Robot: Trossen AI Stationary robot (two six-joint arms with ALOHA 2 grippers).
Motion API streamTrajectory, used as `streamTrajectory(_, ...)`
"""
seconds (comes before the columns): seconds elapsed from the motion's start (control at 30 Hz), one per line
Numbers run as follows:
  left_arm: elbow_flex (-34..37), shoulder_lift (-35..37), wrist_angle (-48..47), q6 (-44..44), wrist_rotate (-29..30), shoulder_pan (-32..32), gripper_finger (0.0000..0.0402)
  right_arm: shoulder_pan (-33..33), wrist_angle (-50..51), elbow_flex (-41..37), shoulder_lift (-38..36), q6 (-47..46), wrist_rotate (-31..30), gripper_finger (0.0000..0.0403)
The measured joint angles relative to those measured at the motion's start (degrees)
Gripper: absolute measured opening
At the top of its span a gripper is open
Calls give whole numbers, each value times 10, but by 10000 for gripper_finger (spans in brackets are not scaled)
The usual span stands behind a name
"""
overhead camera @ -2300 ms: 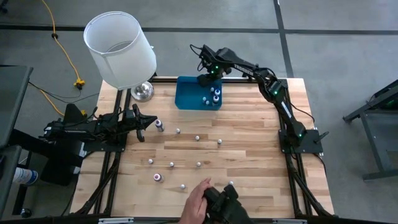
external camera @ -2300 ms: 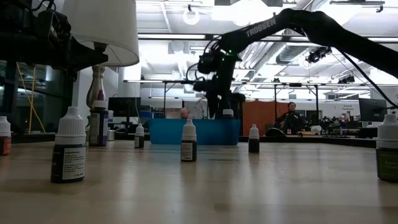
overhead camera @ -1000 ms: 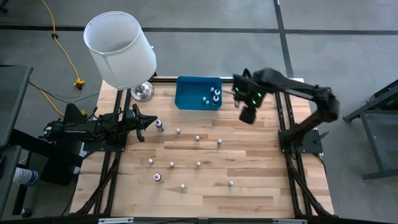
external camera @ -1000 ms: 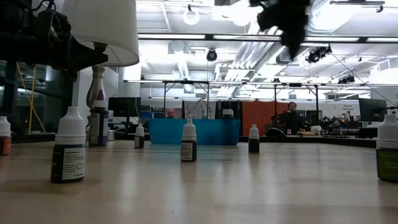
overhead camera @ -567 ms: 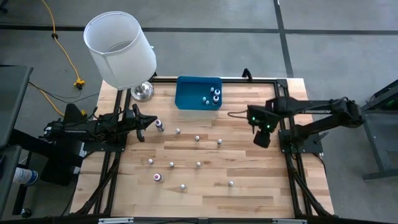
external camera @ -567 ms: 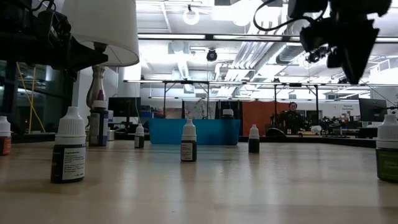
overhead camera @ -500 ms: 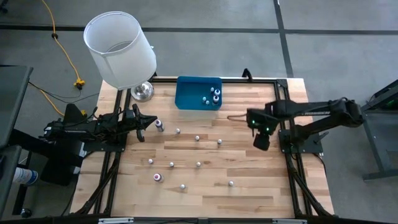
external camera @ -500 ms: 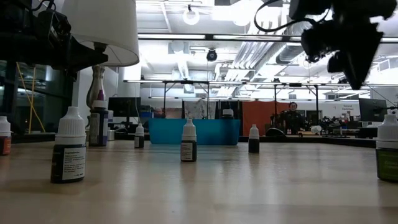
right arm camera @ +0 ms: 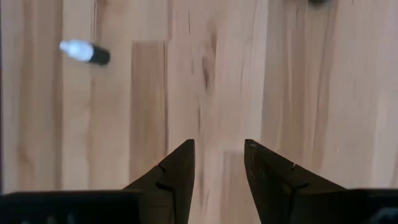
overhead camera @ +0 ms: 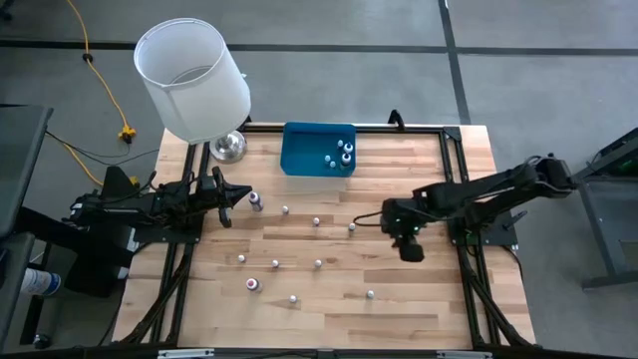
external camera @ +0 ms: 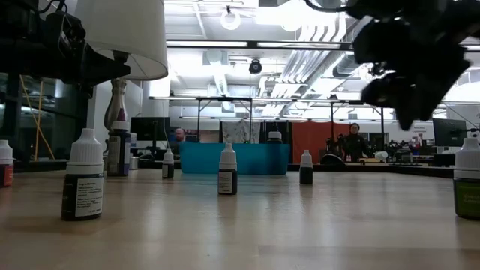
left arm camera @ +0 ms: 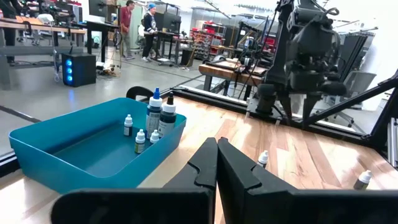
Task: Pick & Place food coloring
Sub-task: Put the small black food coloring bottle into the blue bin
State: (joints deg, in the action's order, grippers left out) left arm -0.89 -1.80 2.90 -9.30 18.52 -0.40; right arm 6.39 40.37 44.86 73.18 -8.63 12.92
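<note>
Even, bright overhead light fills the high view. In the low view, ceiling lamps (external camera: 231, 20) at twelve o'clock glare, and the right gripper (external camera: 409, 64) at two o'clock is a dark, probably motion-blurred silhouette.

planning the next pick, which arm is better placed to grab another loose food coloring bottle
Right. Its hand hangs open over the table middle near a loose bottle. The left hand sits shut at the table's left edge.
</note>
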Motion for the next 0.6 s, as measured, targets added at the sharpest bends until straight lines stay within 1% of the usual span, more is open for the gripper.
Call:
streamTrajectory(0.27,0,0,0,0,0,0,0,0,1,99,129,139,-54,129)
streamTrajectory(0.4,0,0,0,0,0,0,0,-1,5,149,179,204,-108,129)
streamTrajectory(0.47,0,0,0,0,0,0,0,-8,5,170,199,224,-125,129)
streamTrajectory(0.6,0,0,0,0,0,0,0,-30,8,204,228,221,-135,129)
